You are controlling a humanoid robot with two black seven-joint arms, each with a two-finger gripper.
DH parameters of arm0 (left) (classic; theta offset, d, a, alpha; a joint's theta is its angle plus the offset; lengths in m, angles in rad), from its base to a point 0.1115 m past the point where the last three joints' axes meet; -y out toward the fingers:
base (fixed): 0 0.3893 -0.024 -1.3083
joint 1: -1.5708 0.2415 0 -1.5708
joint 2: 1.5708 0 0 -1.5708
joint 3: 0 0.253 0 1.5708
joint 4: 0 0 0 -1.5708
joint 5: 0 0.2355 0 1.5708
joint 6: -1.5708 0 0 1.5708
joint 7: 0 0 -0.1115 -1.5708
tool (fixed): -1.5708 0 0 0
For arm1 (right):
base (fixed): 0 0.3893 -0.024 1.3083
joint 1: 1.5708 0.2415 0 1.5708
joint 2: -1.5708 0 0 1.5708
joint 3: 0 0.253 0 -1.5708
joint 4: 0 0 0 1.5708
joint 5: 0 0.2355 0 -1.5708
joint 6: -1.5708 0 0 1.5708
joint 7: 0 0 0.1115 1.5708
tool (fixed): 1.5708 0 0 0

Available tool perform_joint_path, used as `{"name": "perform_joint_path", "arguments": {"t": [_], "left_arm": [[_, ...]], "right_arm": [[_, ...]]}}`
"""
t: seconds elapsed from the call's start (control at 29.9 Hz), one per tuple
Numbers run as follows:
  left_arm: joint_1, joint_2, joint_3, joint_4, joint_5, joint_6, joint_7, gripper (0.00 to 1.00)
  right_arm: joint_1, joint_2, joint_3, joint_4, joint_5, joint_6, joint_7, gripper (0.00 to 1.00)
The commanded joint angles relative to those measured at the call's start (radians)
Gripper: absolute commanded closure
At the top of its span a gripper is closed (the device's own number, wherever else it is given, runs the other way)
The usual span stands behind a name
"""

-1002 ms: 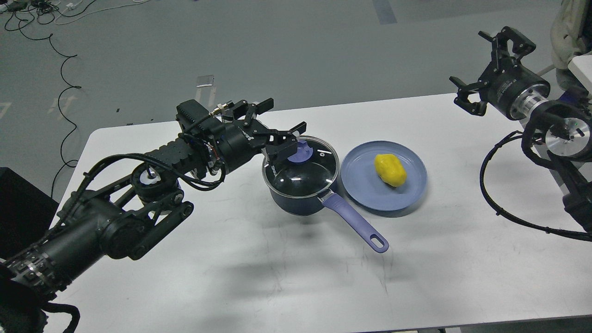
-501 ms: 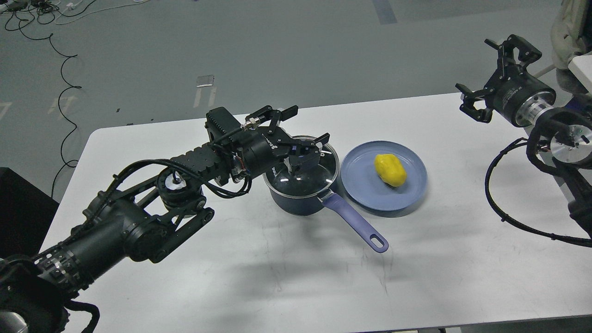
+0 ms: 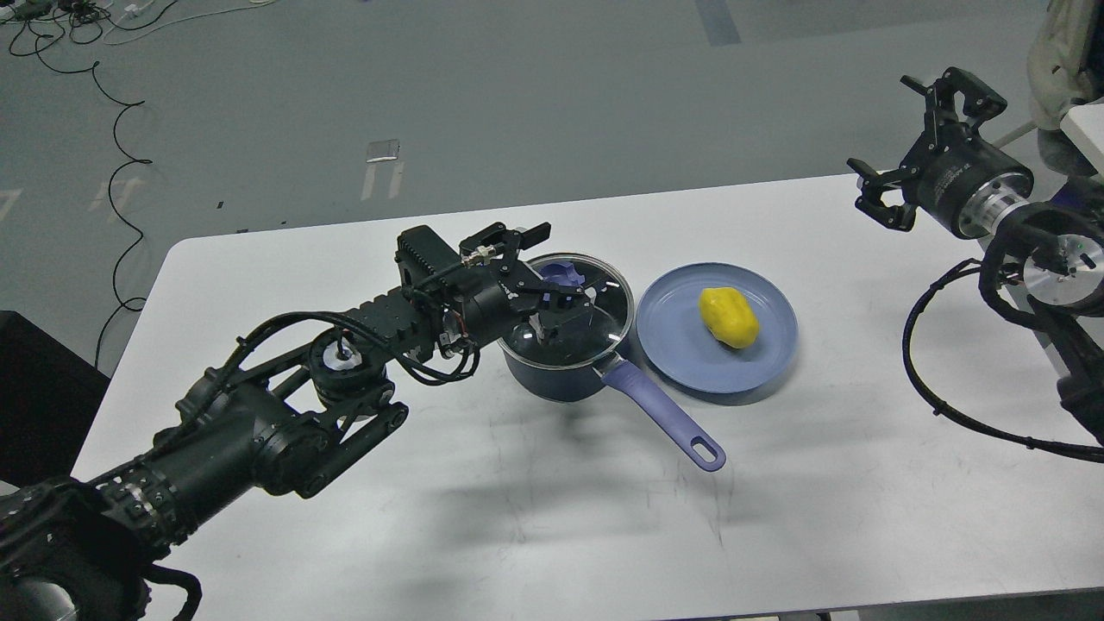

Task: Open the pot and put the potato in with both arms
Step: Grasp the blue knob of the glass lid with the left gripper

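Two fingers of the left tool (image 3: 561,297) stand spread around the lid knob (image 3: 565,274) of the pot (image 3: 561,379); close squarely, lift straight. The potato (image 3: 728,316) waits on the plate (image 3: 681,362); the right tool (image 3: 914,164) is open.

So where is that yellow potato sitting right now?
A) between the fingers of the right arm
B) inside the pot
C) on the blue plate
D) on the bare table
C: the potato lies on the blue plate, to the right of the pot, whose glass lid is on.
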Motion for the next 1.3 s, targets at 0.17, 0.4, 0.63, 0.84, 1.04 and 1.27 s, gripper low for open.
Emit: {"name": "perform_joint_path", "arguments": {"t": [0.17, 0.4, 0.63, 0.84, 1.04, 1.27], "left_arm": [[0.010, -0.005, 0.001, 0.016, 0.000, 0.040, 0.000, 0.02], [0.014, -0.001, 0.011, 0.025, 0.000, 0.054, 0.000, 0.02], [0.019, -0.002, 0.031, 0.041, 0.000, 0.057, 0.000, 0.02], [0.022, -0.005, 0.034, 0.088, 0.000, 0.073, 0.000, 0.02], [0.021, -0.005, 0.043, 0.093, 0.000, 0.073, -0.003, 0.03], [0.019, -0.013, 0.067, 0.094, 0.000, 0.082, -0.003, 0.10]], "right_arm": [[0.001, 0.000, 0.008, 0.000, 0.000, -0.008, 0.003, 0.00], [0.001, 0.000, 0.008, -0.002, 0.000, -0.008, 0.003, 0.00], [0.000, -0.001, 0.008, -0.002, 0.000, -0.008, 0.003, 0.00], [0.000, -0.001, 0.008, -0.003, 0.000, -0.008, 0.003, 0.00], [-0.002, -0.004, 0.006, -0.005, 0.000, -0.008, 0.003, 0.00], [-0.007, -0.006, 0.004, -0.006, 0.000, -0.006, 0.004, 0.00]]}}
